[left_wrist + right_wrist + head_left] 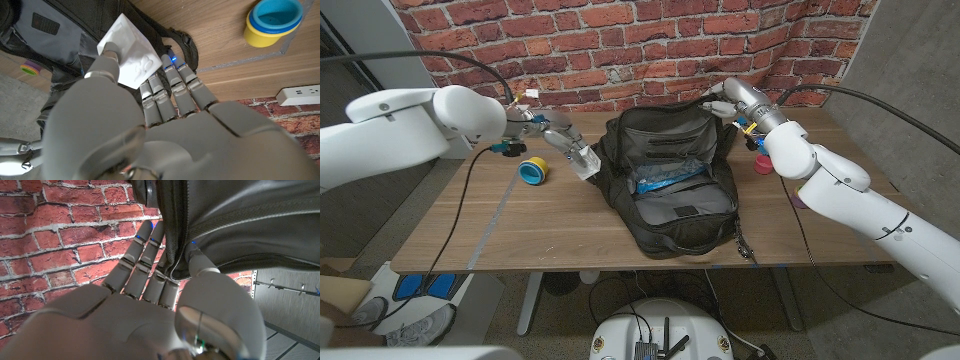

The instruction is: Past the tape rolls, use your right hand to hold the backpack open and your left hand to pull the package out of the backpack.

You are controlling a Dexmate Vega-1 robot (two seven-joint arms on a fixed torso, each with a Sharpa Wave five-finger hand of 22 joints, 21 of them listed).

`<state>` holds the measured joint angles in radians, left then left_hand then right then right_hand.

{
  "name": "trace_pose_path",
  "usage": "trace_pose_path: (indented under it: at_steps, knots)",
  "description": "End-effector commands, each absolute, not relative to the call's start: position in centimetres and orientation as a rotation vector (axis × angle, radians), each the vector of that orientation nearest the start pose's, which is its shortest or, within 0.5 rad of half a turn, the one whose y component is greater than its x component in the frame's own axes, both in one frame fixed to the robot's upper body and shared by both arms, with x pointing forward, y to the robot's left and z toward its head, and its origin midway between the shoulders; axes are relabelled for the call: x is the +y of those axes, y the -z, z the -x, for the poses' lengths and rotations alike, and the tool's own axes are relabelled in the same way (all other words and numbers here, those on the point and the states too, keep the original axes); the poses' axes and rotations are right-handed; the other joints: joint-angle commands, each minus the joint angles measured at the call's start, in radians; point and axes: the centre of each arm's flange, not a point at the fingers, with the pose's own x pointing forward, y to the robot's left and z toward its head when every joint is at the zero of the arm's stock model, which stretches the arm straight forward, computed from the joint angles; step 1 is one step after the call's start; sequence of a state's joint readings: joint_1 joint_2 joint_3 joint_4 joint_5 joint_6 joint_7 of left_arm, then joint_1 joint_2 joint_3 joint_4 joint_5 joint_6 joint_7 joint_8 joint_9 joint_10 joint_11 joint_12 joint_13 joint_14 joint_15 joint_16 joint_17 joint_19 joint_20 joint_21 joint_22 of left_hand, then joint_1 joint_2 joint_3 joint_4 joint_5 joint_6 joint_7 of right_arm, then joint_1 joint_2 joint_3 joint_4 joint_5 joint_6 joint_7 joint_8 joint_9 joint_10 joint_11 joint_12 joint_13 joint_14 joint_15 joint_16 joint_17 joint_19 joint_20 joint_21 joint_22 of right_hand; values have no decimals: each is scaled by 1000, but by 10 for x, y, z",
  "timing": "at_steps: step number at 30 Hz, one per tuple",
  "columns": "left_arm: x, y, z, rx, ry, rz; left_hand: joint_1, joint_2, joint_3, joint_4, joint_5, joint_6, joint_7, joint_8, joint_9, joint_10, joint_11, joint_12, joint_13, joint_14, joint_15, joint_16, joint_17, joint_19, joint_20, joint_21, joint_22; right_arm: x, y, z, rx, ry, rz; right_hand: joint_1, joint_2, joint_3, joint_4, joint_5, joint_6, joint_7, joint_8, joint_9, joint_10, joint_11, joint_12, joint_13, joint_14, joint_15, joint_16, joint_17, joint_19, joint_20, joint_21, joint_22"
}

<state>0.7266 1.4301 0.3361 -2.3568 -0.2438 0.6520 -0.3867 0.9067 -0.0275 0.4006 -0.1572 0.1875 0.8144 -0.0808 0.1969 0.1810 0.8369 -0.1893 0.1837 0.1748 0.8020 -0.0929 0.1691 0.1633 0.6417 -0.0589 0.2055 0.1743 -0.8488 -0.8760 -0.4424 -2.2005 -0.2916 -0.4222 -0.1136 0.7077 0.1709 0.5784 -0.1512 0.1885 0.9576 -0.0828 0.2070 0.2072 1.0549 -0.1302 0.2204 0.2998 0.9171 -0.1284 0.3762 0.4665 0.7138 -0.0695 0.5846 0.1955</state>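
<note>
I have the table (520, 225) in front of me with the backpack (670, 190) lying open at its middle, flap thrown back toward the brick wall (620, 50) on the far side. Inside the main pocket I can see a blue-and-clear wrapped item (665, 178).

My right hand (725, 105) is at the backpack's far right corner — its fingers (150, 240) lie along the zipper edge with the thumb on the other side, clamped on the fabric and lifting it.

My left hand (560, 135) hangs just left of the backpack, off its left side. Thumb and fingers (170, 85) pinch the package (127, 55) — a white, embossed, boxy pack, clear of the bag and above the table.

A blue-and-yellow tape roll (532, 170) sits on the table left of that hand; a red roll (761, 163) stands right of the backpack.
</note>
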Motion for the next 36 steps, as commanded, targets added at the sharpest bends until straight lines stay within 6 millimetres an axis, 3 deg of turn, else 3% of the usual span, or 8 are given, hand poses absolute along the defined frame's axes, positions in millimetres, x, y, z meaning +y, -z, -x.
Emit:
trace_pose_path:
  at_steps: [1,17,36]
  knots:
    - [288,-126,-458,-207,231,-1383,1,9,8,-2,8,4,0,0,2,2,-6,1,5,-8,-131,1,-1,1,-153,-4,3,-208,-105,-478,-772,71,1133,-12,5,0,3,3,3,-14,3,4,0,-1,3,7,-4,-79,-2,1,-6,-141,6,1]
    - [292,-124,-468,-188,196,-1460,2,10,12,-4,9,0,-4,-2,3,-4,-9,-1,4,-12,-132,0,-1,1,-153,-4,3,-220,-85,-465,-751,75,1130,-15,6,-2,3,3,0,-17,4,5,-4,-5,6,16,-7,-82,-2,5,-10,-139,11,1]
    - [294,-99,-485,-148,162,-1563,4,9,17,-8,8,-11,-15,-2,8,-23,-11,-5,5,-31,-134,-3,-1,-9,-153,-8,2,-240,-59,-451,-662,116,1071,-20,3,-4,2,3,0,-20,6,5,-3,-7,10,27,-17,-81,-6,9,-21,-136,15,0]
